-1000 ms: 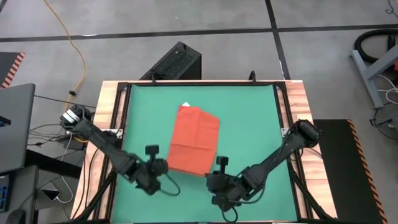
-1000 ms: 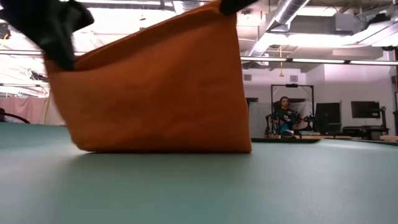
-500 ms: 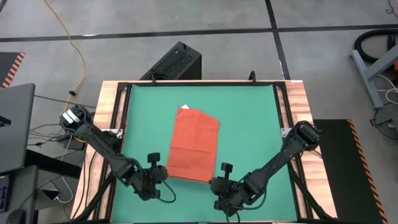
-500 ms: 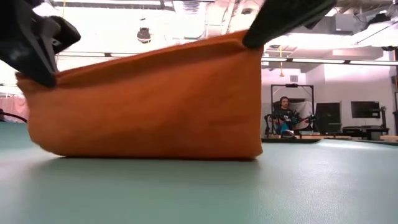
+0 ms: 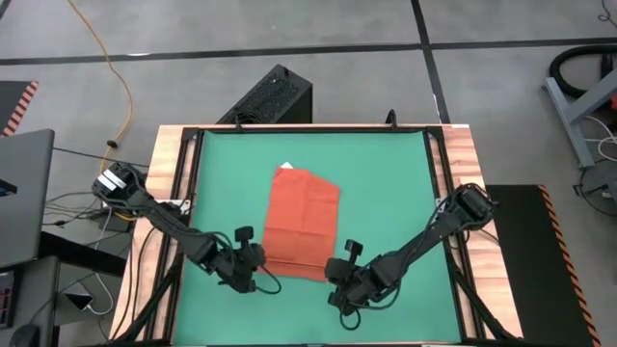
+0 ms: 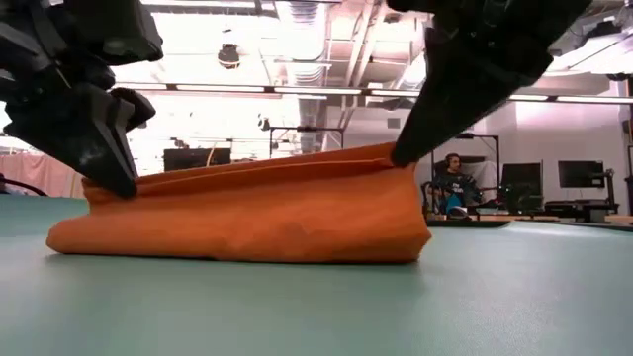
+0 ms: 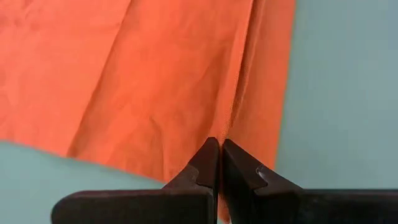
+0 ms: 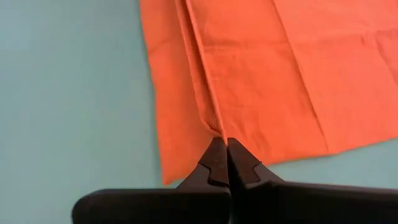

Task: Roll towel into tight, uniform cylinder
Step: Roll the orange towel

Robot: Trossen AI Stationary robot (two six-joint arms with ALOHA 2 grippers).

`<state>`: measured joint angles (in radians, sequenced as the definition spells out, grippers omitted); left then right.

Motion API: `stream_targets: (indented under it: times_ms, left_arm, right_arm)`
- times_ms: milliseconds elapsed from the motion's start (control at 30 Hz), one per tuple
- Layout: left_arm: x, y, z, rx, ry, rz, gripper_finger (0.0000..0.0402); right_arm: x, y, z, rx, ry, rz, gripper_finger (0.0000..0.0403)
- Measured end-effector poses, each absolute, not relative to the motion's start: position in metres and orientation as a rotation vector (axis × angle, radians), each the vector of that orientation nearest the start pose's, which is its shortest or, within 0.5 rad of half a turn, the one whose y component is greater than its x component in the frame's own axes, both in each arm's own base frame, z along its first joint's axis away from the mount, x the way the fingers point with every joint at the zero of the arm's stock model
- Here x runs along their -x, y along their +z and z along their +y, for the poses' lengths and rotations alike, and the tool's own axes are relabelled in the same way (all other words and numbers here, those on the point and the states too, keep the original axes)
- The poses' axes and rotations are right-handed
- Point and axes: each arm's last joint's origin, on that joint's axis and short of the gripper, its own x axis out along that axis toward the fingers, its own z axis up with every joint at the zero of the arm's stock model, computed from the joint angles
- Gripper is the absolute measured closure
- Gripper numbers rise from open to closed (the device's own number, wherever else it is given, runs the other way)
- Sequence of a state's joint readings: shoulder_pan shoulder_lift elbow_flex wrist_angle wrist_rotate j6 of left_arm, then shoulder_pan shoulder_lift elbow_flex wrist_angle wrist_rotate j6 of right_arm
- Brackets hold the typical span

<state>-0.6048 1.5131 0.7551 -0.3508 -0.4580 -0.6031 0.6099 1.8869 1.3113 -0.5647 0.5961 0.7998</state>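
Observation:
The orange-red towel (image 5: 301,222) lies on the green mat (image 5: 386,183), with its white tag (image 5: 286,166) at the far edge. Its near end is raised in a low ridge (image 6: 267,168) between my two grippers. My left gripper (image 5: 254,266) is shut on the ridge's left end and shows in the low view (image 6: 117,180). My right gripper (image 5: 337,272) is shut on the ridge's right end and shows in the low view (image 6: 401,158). My left gripper pinches a raised fold of the towel (image 7: 231,124) between its two fingers, near the near left corner. The fingers slant down from above and point along the fold. The cloth around it slopes down to the mat. My right gripper pinches the same fold's other end (image 8: 214,127) between its two fingers, near the near right corner. The fingers slant down from above and point along the fold. The strip beyond the fold slopes down to the mat.
Bare green mat lies on all sides of the towel inside the wooden frame (image 5: 174,164). A black box (image 5: 275,94) stands beyond the table's far edge. In the low view a person (image 6: 453,183) sits far back in the room.
Both grippers have gone down, still shut on the towel. The towel's near end, which stood tall, has sunk to a low ridge just above the mat and spread wider. The far part has stayed in place.

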Motion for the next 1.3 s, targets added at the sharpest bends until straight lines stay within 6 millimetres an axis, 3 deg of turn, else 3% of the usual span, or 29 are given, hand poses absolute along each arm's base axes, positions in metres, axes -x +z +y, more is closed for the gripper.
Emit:
stream_targets:
  times_ms: [433, 1033, 1300]
  left_arm:
    - [-0.232, 0.154, -0.136, -0.003, 0.15, 0.923, 0.0401]
    - [-0.22, 0.128, -0.127, 0.075, 0.205, 0.894, 0.04]
    - [-0.217, 0.124, -0.125, 0.064, 0.208, 0.906, 0.0361]
  right_arm:
    - [-0.31, 0.155, 0.196, -0.188, -0.337, 0.865, 0.0403]
    - [-0.309, 0.151, 0.196, -0.209, -0.313, 0.855, 0.0403]
    - [-0.306, 0.147, 0.196, -0.209, -0.309, 0.886, 0.0403]
